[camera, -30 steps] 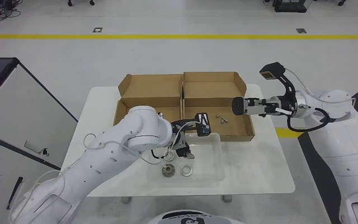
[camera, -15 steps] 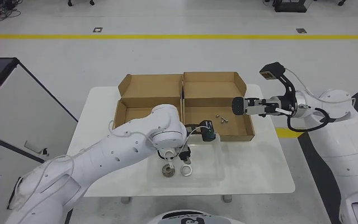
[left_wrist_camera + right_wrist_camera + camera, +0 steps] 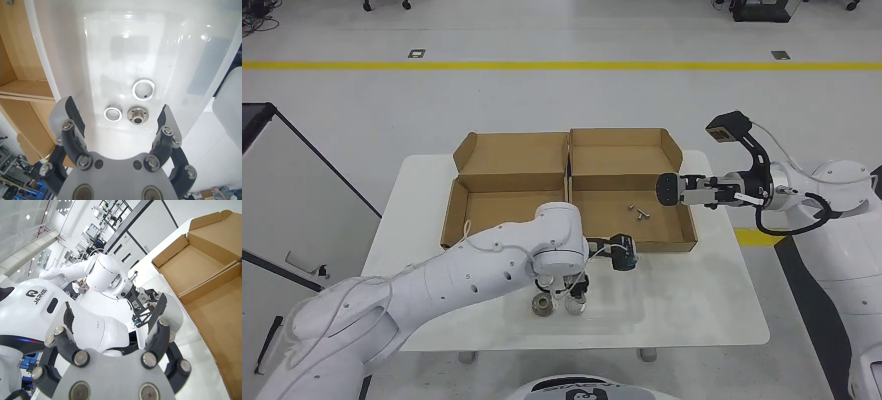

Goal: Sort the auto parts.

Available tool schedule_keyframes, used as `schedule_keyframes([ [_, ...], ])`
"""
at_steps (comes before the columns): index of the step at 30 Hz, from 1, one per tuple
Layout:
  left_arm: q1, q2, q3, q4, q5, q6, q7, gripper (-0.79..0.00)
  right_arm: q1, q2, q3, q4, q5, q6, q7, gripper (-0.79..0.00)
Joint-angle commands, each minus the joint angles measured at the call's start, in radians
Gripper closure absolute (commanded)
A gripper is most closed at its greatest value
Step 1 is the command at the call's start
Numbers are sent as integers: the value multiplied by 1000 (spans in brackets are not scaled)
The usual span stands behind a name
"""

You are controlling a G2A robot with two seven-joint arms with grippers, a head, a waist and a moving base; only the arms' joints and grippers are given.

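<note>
Both grippers open and empty.
Left gripper (image 3: 117, 104): jaws spread wide above small ring (image 3: 112, 113) and flanged hub (image 3: 137, 115) in clear tray (image 3: 132, 56). Right gripper (image 3: 115, 301): jaws wide apart, touching nothing.

The scene is lit brightly and evenly from overhead, and rows of ceiling lamps (image 3: 28, 217) are seen in the right wrist view. Glare spots are thrown on the clear tray (image 3: 128, 36), while only faint, soft shadows are cast on the white bench (image 3: 712, 300). In the left wrist view the edges of the tray and the box (image 3: 19, 56) are bowed toward the borders.
</note>
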Motion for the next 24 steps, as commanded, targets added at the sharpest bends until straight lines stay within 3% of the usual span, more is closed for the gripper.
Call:
schedule_keyframes([
  [1,-12,-1,19,13,29,38,-38,-785,0,0,0,0,0,0,0,-785],
  [12,4,0,25,20,42,24,-16,-785,0,0,0,0,0,0,0,-785],
  [24,-58,-27,130,81,-8,-9,9,-785,0,0,0,0,0,0,0,-785],
])
